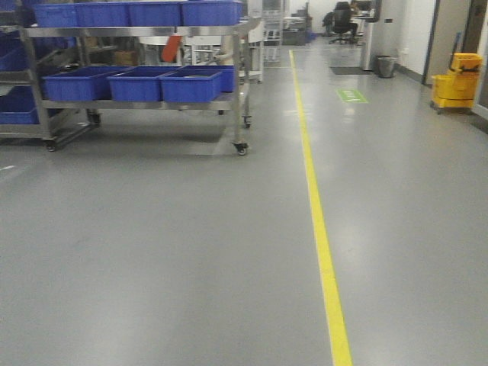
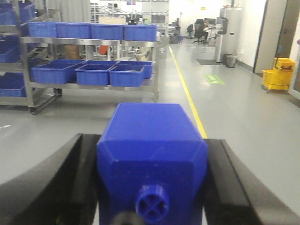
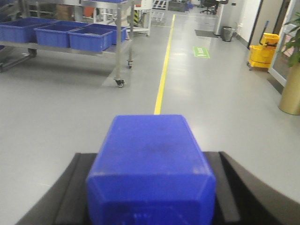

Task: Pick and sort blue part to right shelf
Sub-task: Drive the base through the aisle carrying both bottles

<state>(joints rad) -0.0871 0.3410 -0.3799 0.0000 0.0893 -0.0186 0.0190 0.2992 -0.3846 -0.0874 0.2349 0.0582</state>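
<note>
In the right wrist view my right gripper (image 3: 150, 157) is shut on the blue part (image 3: 150, 178), a deep-blue square block with sloped shoulders; its cap end is cut off by the frame's bottom edge. My left gripper (image 2: 151, 143) is shut on a different blue block (image 2: 152, 154) with a small round cross-marked knob facing the camera. Both are carried above the grey floor. A stainless-steel rack (image 1: 145, 32) with open blue bins (image 1: 191, 85) stands ahead at the far left; I cannot tell whether it is the right shelf. Neither gripper shows in the front view.
The rack stands on castors (image 1: 241, 148). A yellow floor line (image 1: 316, 221) runs away from me. A yellow mop bucket (image 1: 456, 82) stands at the far right wall. A grey bin (image 1: 386, 66) and an office chair (image 1: 343, 23) are far down the aisle. A gold planter (image 3: 290, 91) is at right.
</note>
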